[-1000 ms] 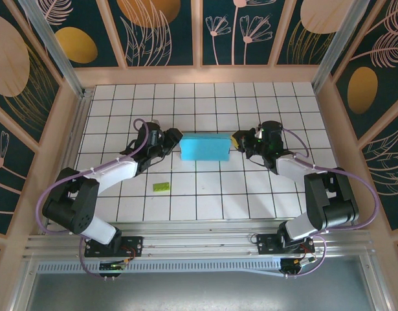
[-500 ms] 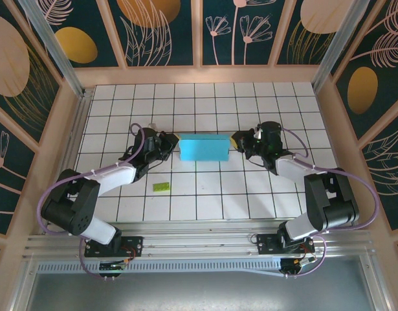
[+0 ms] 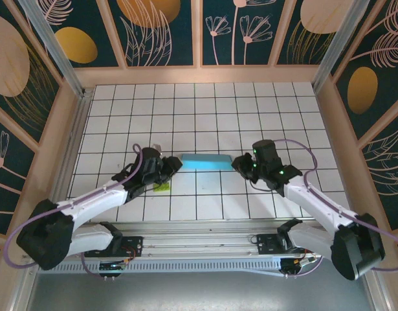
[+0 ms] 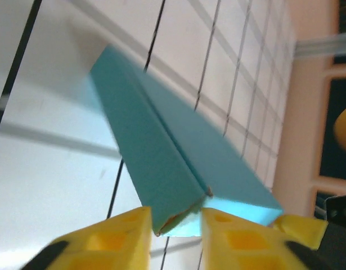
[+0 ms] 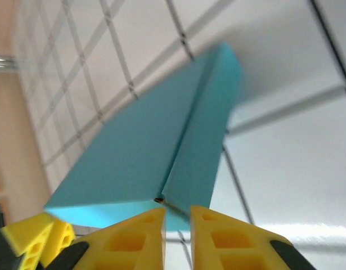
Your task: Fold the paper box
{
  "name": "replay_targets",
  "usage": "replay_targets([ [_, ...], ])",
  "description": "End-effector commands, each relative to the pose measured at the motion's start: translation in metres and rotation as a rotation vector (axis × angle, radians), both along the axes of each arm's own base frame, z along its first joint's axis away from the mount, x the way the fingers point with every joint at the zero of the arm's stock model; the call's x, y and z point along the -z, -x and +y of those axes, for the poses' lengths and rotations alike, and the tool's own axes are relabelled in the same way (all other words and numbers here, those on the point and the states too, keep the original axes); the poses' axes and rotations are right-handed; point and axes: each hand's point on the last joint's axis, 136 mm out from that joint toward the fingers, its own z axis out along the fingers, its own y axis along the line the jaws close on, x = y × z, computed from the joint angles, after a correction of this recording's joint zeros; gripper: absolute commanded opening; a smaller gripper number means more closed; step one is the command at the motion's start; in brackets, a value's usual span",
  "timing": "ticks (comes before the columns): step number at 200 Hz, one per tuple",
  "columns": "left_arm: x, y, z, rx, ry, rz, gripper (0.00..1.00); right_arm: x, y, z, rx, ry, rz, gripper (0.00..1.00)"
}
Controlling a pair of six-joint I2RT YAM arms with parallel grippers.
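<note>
Nearest the arm bases, a small green piece (image 3: pixel 162 186) is lying flat on the white tiled worktop (image 3: pixel 205 110), partly tucked under the left arm (image 3: pixel 101 194) and just on the near side of its wrist. Just beyond, the paper box (image 3: pixel 205 162) is spanning the gap between the two grippers at the middle of the worktop. Its long axis is running left to right, parallel to the near edge, with one short end pointing at each arm. A darker blue face is showing beyond its light blue face. In both wrist views two long blue panels are meeting along a crease that is running the whole length of the box, and the box is casting a shadow on the tiles below it. Whether its lower edge is touching the tiles cannot be told. The left gripper (image 3: pixel 176 164) is holding its yellow jaws on the corner of the left end. The right gripper (image 3: pixel 235 163) is pinching the right end with its jaws nearly together. The two wrists are therefore blocking both ends of the box, while its long sides are lying free. Farther off, bare tiles are stretching to the dark patterned back wall (image 3: pixel 199 32).
</note>
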Motion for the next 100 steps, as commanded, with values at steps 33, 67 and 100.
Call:
replay_targets([
  [33,-0.004,0.007,0.024,-0.059,-0.147,-0.042,0.49,0.006,0.007,-0.022,-0.025,0.107,-0.014,0.41],
  [67,0.027,-0.006,-0.005,0.044,-0.161,-0.011,0.57,0.034,-0.005,0.006,-0.148,0.067,0.012,0.47],
  [100,0.052,-0.013,-0.038,0.171,-0.142,0.035,0.59,0.059,-0.013,0.018,-0.187,0.061,0.037,0.45],
])
